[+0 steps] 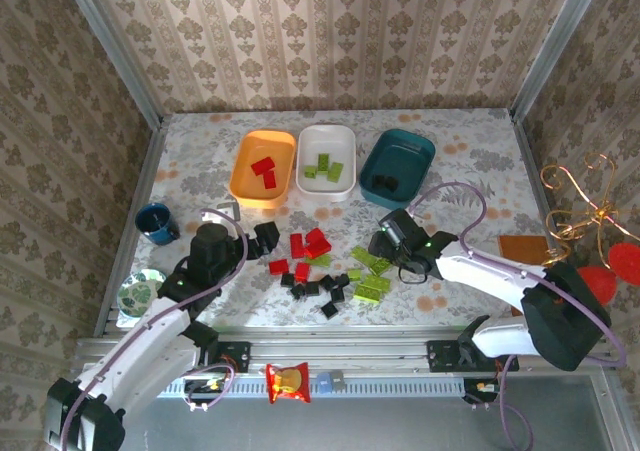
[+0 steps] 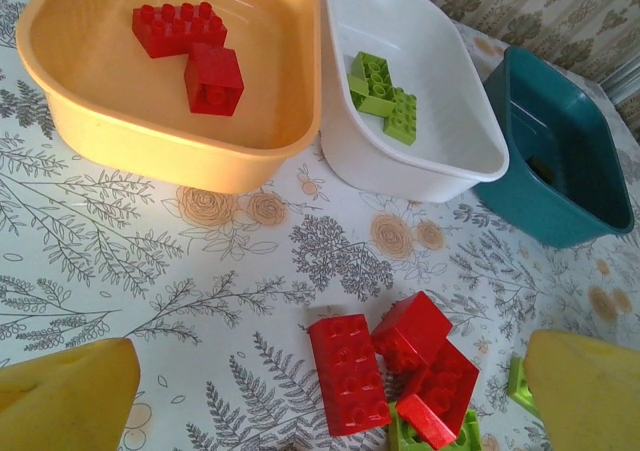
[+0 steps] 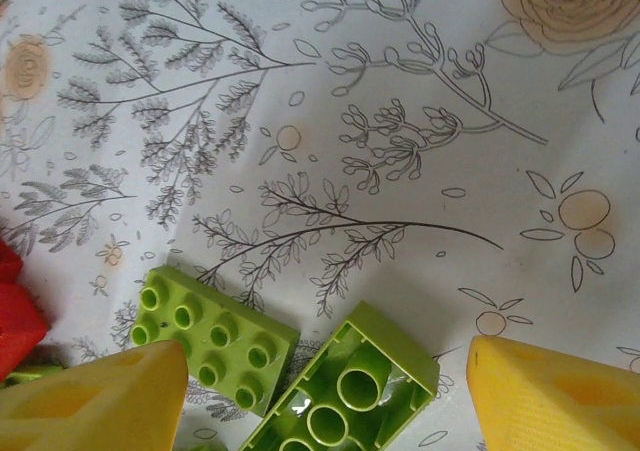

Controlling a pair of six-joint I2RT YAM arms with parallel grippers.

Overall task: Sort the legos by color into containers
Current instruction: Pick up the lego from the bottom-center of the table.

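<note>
Three trays stand at the back: orange with red bricks, white with lime bricks, dark teal with black ones. Loose red bricks, black bricks and lime bricks lie mid-table. My left gripper is open, hovering just left of the red cluster. My right gripper is open over an upside-down lime brick, beside a studs-up lime brick.
A small blue cup and a patterned plate sit at the left. A red-and-yellow snack packet lies on the front rail. An orange-brown square and wire ornament are at the right.
</note>
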